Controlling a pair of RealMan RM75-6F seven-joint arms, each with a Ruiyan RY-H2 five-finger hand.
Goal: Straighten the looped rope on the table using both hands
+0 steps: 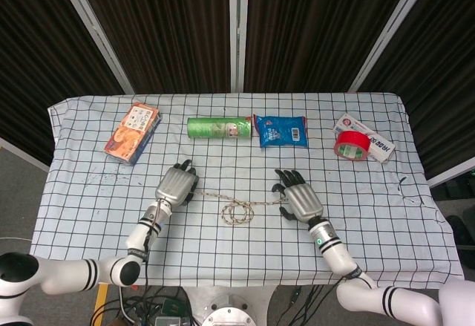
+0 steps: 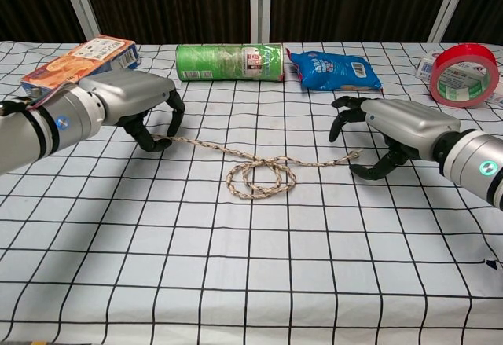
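Note:
A thin braided rope (image 2: 212, 149) lies across the checked tablecloth, with a double loop (image 2: 260, 177) at its middle; the loop also shows in the head view (image 1: 238, 212). My left hand (image 2: 126, 106) (image 1: 177, 185) pinches the rope's left end under its curled fingers (image 2: 154, 142). My right hand (image 2: 393, 123) (image 1: 299, 199) hovers at the rope's right end (image 2: 357, 155) with fingers apart. That end lies between thumb and fingers, and nothing grips it.
Along the far side stand an orange box (image 1: 132, 131), a green can lying on its side (image 1: 219, 128), a blue packet (image 1: 282, 131) and a red tape roll (image 1: 351, 145) leaning on a white box (image 1: 377, 145).

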